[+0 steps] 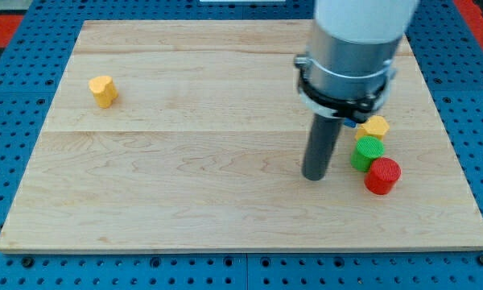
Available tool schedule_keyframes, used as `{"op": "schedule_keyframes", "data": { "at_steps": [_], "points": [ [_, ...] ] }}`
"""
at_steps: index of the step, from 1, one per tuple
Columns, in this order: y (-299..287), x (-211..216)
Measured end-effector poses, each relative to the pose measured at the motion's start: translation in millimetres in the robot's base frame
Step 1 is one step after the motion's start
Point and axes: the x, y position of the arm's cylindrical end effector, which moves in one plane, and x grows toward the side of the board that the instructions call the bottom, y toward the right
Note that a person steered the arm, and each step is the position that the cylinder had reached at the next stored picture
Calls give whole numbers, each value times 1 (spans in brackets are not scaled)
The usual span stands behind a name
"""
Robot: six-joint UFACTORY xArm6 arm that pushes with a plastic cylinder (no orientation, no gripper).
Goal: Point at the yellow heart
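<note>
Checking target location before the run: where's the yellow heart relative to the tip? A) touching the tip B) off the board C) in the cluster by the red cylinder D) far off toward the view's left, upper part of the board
D: the yellow heart sits alone near the board's upper left, while my tip rests right of centre, beside the green cylinder and red cylinder.

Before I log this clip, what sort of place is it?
Probably a robotics lab bench: a wooden board lies on a blue perforated table, with toy blocks such as the yellow heart and red cylinder. My tip is far from the heart.
</note>
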Motion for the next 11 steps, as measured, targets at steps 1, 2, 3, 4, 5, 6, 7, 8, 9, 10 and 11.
{"op": "schedule_keyframes", "data": {
  "at_steps": [1,2,3,4,5,6,7,8,9,10,11],
  "points": [
    [-10,-33],
    [-28,-65],
    [-59,-99],
    [-89,-132],
    [-115,-165],
    [-146,-192],
    [-204,-208],
    [-261,-218],
    [-317,-219],
    [-342,-212],
    [-343,-200]
  ]
}}
